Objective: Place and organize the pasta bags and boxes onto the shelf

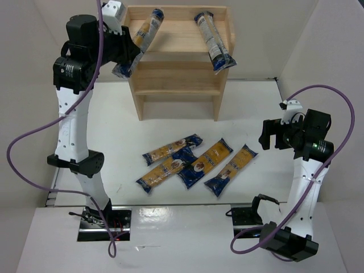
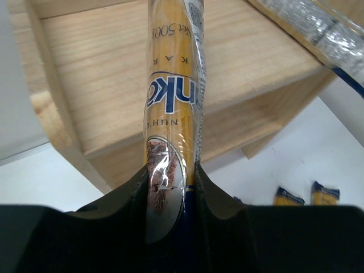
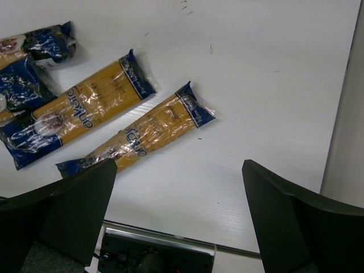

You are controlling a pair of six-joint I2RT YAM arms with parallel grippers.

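Note:
The wooden shelf [image 1: 177,79] stands at the back of the table. My left gripper [image 1: 131,54] is shut on a spaghetti packet [image 1: 145,34] near its lower end. It holds the packet tilted over the left part of the shelf's top tier, the lower end hanging past the front edge. In the left wrist view the packet [image 2: 173,96] runs up from my gripper [image 2: 170,187] across the top tier [image 2: 96,74]. A second packet [image 1: 213,41] lies on the top tier at the right, overhanging the front. Several packets [image 1: 205,164] lie on the table. My right gripper [image 1: 266,135] is open and empty, above the table right of them [image 3: 139,139].
White walls [image 1: 324,40] enclose the table at the back and sides. Purple cables [image 1: 23,165] loop beside both arms. The arm base plates [image 1: 250,219] sit at the near edge. The shelf's middle tier [image 1: 176,88] holds nothing visible.

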